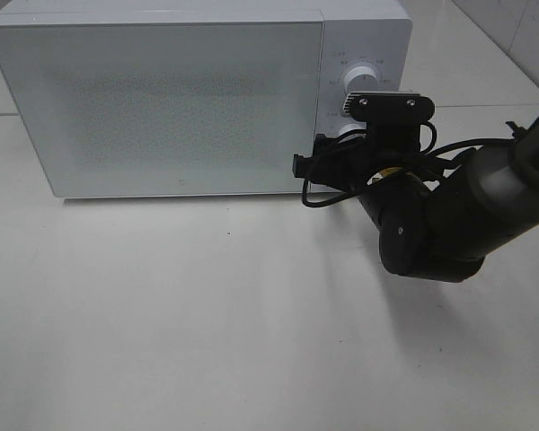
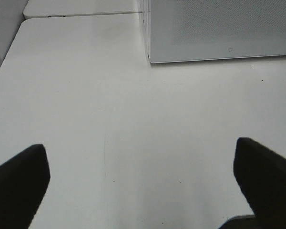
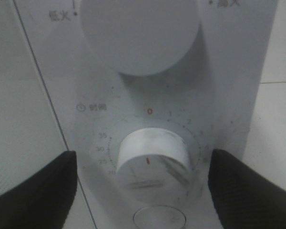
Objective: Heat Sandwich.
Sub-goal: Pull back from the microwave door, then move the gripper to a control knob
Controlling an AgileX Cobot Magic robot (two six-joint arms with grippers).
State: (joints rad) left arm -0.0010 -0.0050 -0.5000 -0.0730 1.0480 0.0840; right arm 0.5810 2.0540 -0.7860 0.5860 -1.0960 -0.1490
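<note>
The sandwich is out of view. The white microwave [image 1: 162, 99] stands at the back of the table with its frosted door closed. My right gripper [image 3: 142, 152] is up against its control panel, open, with one black finger [image 3: 38, 191] on each side of the lower timer knob [image 3: 152, 160] and a gap to the knob on both sides. In the exterior high view the right arm [image 1: 431, 215] reaches in from the right to that knob [image 1: 346, 133]. My left gripper [image 2: 140, 148] hangs open over the bare white table [image 2: 133, 95], with nothing between its fingers.
The larger upper knob [image 3: 140, 33] sits above the timer dial, and a round button [image 3: 158, 217] sits below it. The microwave's front left corner [image 2: 150, 57] lies ahead of my left gripper. A black cable [image 1: 319, 199] loops off the right wrist.
</note>
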